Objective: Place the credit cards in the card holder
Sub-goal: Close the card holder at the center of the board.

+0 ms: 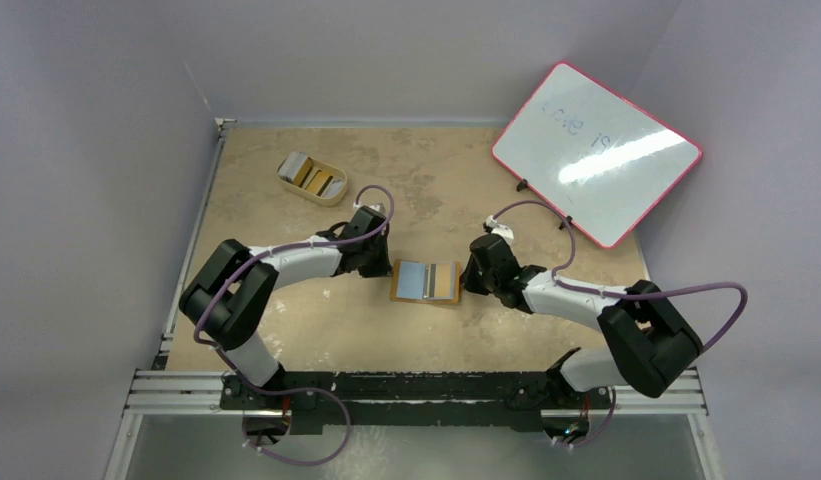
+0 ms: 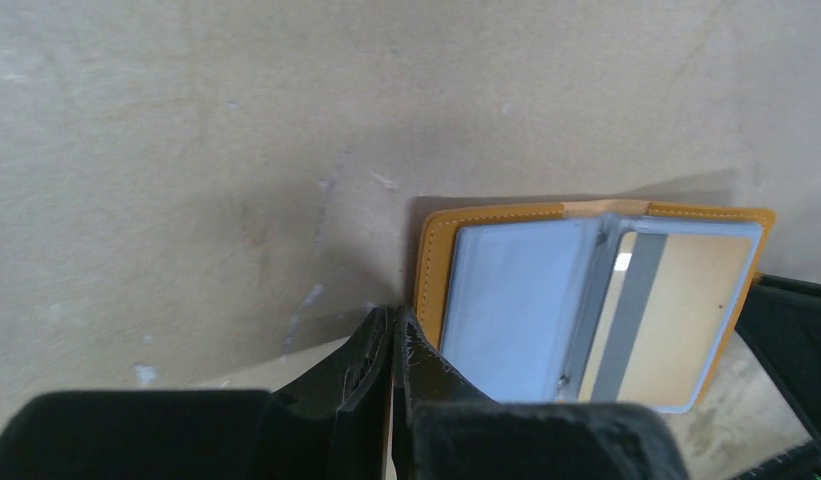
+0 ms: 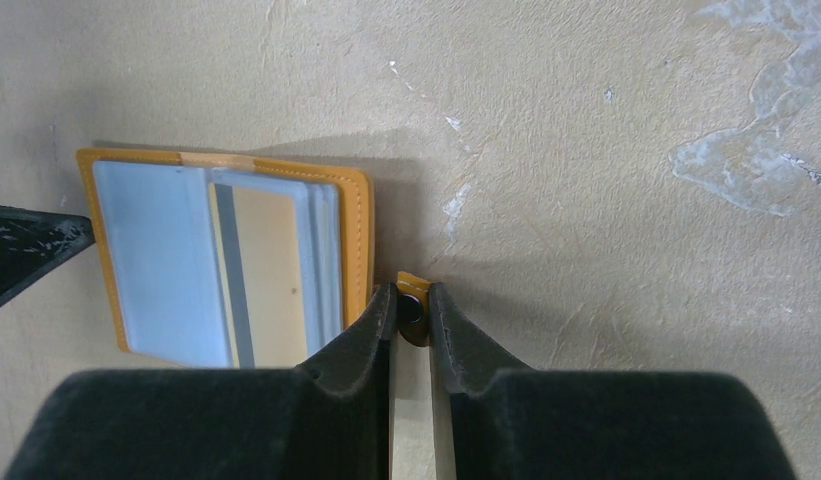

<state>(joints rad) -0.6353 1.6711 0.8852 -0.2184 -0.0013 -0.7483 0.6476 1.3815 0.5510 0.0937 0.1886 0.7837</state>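
Beige table (image 1: 316, 330) with the card holder (image 1: 426, 282) lying open at centre, left gripper (image 2: 392, 325) closed beside it, right gripper (image 3: 412, 296) pinching its snap tab (image 3: 414, 320), which could slip free and let it fold.

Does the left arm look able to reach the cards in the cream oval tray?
Probably yes: the cream oval tray of thin cards lies beyond the left hand, with only bare tabletop between.
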